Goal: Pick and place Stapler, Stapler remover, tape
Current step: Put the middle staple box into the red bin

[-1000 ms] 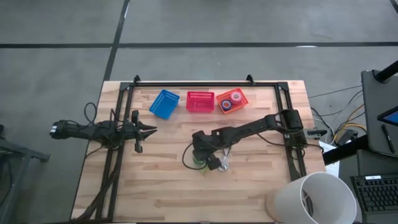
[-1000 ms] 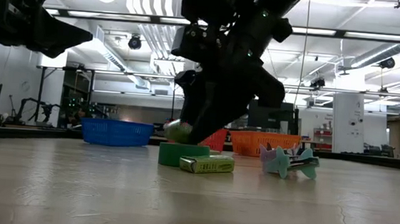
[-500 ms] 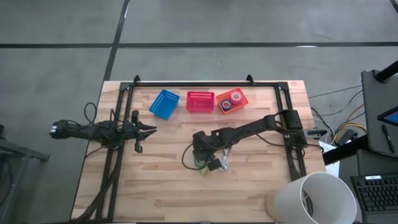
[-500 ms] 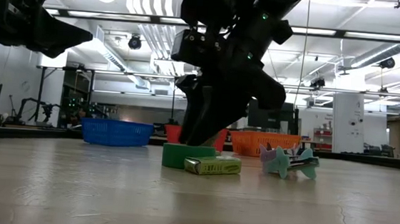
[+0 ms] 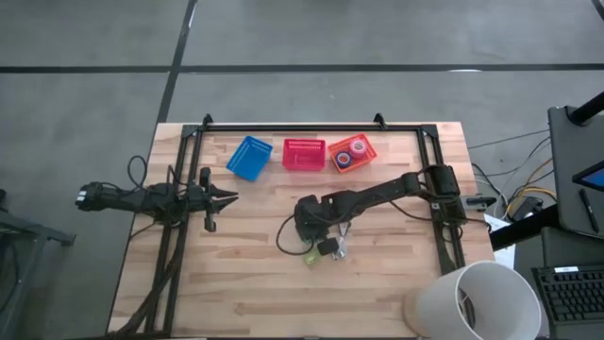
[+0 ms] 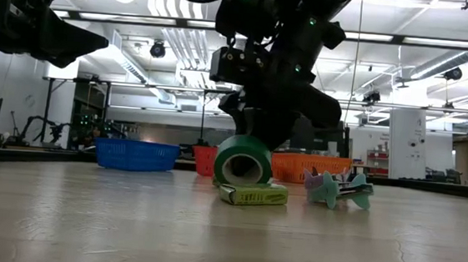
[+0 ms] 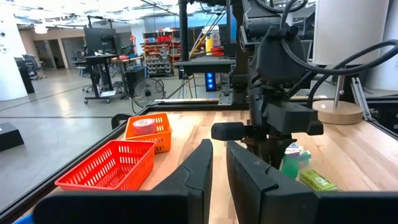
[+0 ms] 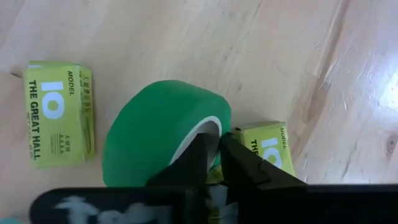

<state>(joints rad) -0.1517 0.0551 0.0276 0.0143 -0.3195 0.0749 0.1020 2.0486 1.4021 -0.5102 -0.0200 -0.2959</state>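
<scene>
The right wrist view shows the right claw [image 8: 211, 155] pinching the wall of the green tape [image 8: 163, 127], held on edge mid-table (two yellow-green boxes [image 8: 59, 112] flank it). A teal staple remover [image 6: 336, 189] sits beside them. Baskets line the far edge. The left claw [image 5: 226, 197], nearly closed, waits near the left edge.

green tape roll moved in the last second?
Yes. The green tape roll, flat on the table before, now stands on edge in the right gripper, beside the yellow-green box.
</scene>
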